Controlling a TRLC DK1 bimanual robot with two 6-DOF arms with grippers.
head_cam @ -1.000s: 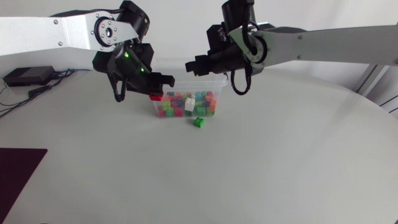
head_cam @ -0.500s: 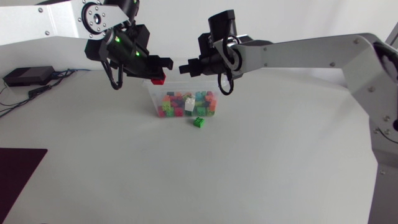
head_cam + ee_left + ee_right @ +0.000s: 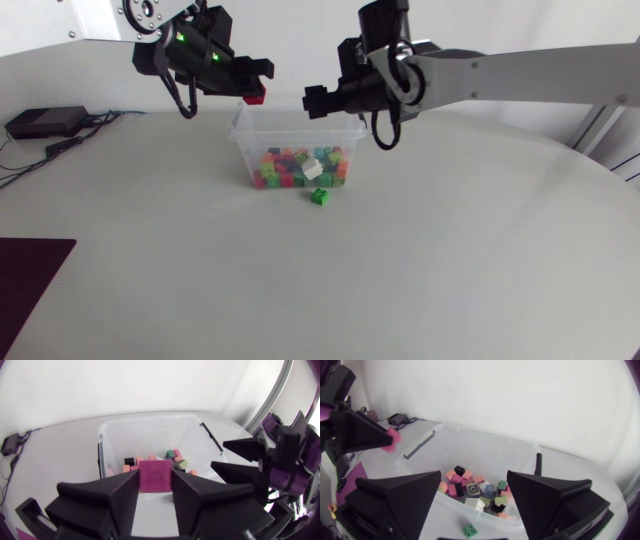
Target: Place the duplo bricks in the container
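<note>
Pinching a red brick (image 3: 155, 476) in the left gripper (image 3: 256, 92) above the container (image 3: 238, 134), seemingly nearer its rim than its middle, and needing to ease inward before letting go. Holding the right gripper (image 3: 474, 480) spread and empty alongside, with a green brick (image 3: 320, 196) lying on the table (image 3: 400, 280) just beside the front wall.

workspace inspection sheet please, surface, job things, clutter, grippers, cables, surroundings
surface: grey table, one green brick loose in front of the container.
job's things: clear container holds mixed bricks; red brick held above it.
clutter: black box, dark mat at the left side.
grippers: left gripper fingers shut on the red brick; right gripper open, empty, over the container.
cables: black cable by the black box.
surroundings: white wall behind the table.
</note>
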